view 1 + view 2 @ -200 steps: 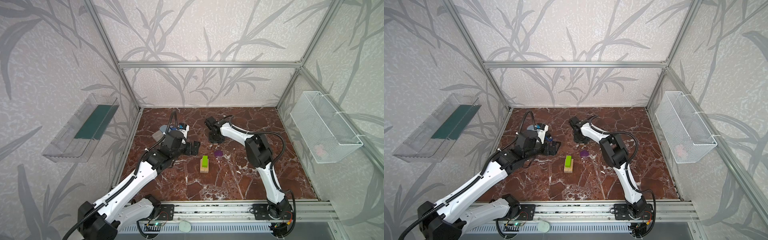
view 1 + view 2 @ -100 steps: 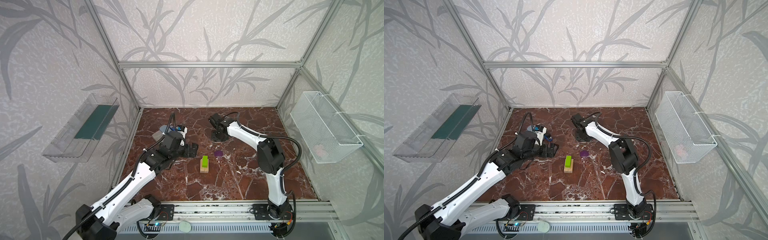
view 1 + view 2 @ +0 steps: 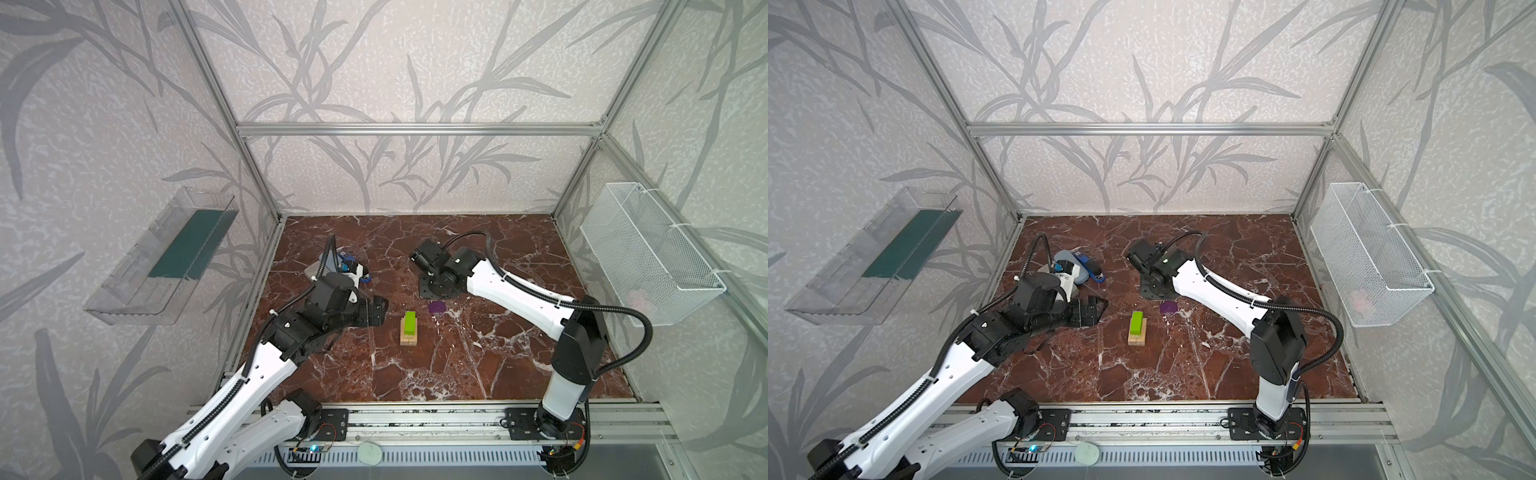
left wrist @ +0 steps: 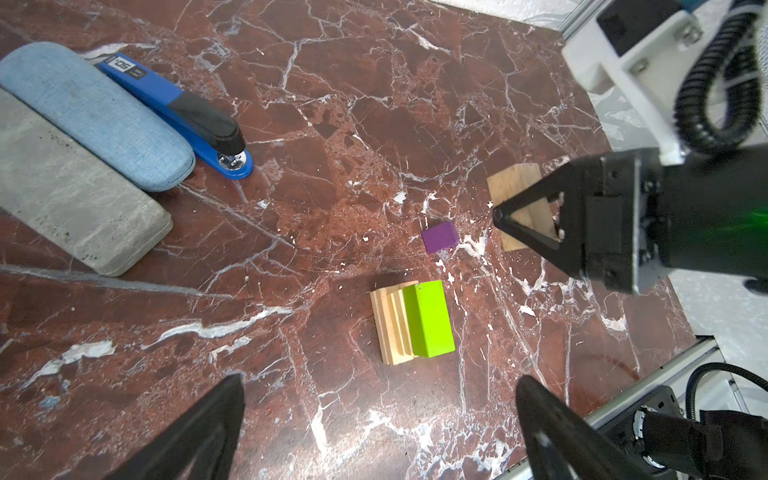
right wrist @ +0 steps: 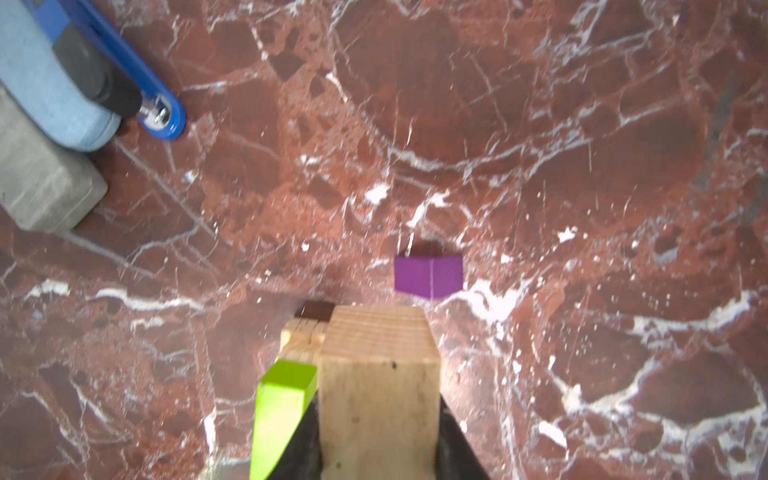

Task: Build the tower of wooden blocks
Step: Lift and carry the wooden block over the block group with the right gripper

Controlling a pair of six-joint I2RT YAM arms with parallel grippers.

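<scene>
Behind tower (image 3: 409, 328), right claw (image 5: 378, 419) keeps wood block (image 5: 378, 374), elbow (image 3: 579, 332) swung outward, left claw (image 4: 380, 399) open

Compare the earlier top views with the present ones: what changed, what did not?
The right arm's elbow swung to the right and toward the front; the right gripper, shut on a pale wood block, rose well off the table. The left gripper, open, drew back slightly from the tower. Nothing was grasped or released. Tower and purple block stayed put.

Bright even light, soft shadows, right wrist view blurred.
</scene>
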